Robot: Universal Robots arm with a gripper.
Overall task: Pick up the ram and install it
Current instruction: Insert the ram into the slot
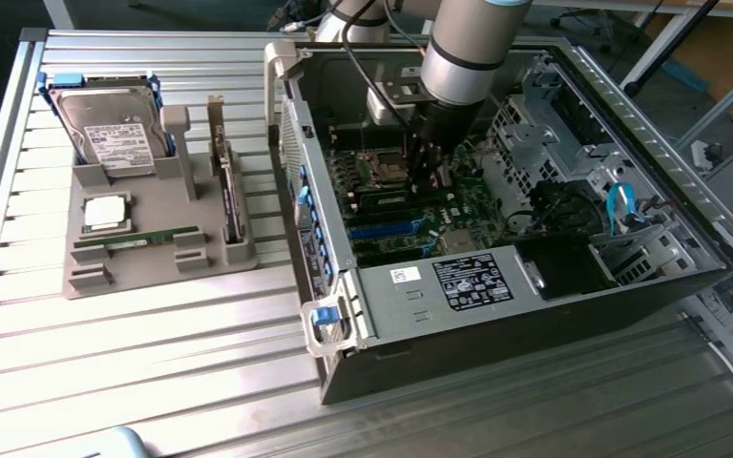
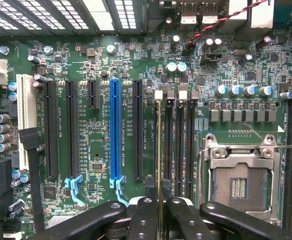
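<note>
Ram is clamped edge-on in the gripper over the motherboard; keep it parallel with the slot

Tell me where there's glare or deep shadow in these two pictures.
Exterior view: daylight glares off the slatted table, washing out its near-left ribs; the computer case interior is dim beneath the arm. Wrist view: the motherboard is evenly lit, with bright bars through the vents above.

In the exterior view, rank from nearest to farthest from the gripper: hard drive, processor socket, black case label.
From the gripper, shut on the ram:
1. Processor socket, beside it inside the case.
2. Black label, on the case's edge.
3. Hard drive, in the holder at the exterior view's left.
</note>
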